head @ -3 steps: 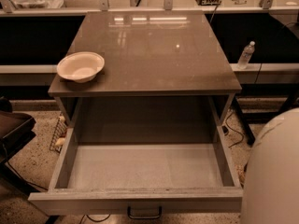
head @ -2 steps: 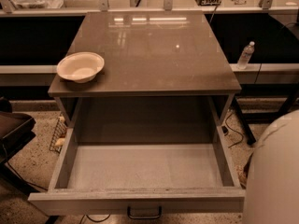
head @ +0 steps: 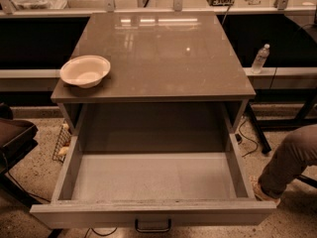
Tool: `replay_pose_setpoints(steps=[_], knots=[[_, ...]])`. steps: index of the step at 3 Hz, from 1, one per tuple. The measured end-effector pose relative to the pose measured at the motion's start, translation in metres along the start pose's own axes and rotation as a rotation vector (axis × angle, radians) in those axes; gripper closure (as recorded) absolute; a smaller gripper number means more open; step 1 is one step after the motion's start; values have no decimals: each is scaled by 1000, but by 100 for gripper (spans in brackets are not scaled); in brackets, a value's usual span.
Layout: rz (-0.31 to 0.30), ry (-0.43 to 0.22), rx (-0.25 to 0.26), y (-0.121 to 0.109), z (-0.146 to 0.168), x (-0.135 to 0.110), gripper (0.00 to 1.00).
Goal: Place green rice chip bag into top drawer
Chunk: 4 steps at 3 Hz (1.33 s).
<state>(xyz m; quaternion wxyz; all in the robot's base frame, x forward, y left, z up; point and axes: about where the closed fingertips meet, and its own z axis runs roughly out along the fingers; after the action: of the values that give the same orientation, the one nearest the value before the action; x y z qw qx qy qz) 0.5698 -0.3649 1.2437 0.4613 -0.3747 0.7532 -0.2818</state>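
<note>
The top drawer (head: 153, 178) is pulled wide open below the table top; its flat grey inside shows nothing in it. Its dark metal handle (head: 152, 226) is at the bottom edge of the camera view. The green rice chip bag is out of view. My gripper is not in view either.
A white bowl (head: 85, 71) sits at the front left corner of the brown table top (head: 163, 48). A person's leg and shoe (head: 285, 165) are right of the drawer. A dark chair (head: 12, 138) stands at the left. A water bottle (head: 259, 58) stands on the ledge at right.
The large white rounded shape that filled the lower right corner is gone from view, and a person's leg now shows there. The drawer and bowl have not moved.
</note>
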Motion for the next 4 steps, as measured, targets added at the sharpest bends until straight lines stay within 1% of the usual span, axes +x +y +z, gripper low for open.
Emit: replay_pose_setpoints(steps=[1, 2, 3, 4], knots=[[117, 34, -56, 35, -22, 42, 100], [149, 58, -144, 71, -8, 61, 100], [141, 56, -132, 67, -10, 57, 100], [165, 65, -164, 83, -3, 68, 100]])
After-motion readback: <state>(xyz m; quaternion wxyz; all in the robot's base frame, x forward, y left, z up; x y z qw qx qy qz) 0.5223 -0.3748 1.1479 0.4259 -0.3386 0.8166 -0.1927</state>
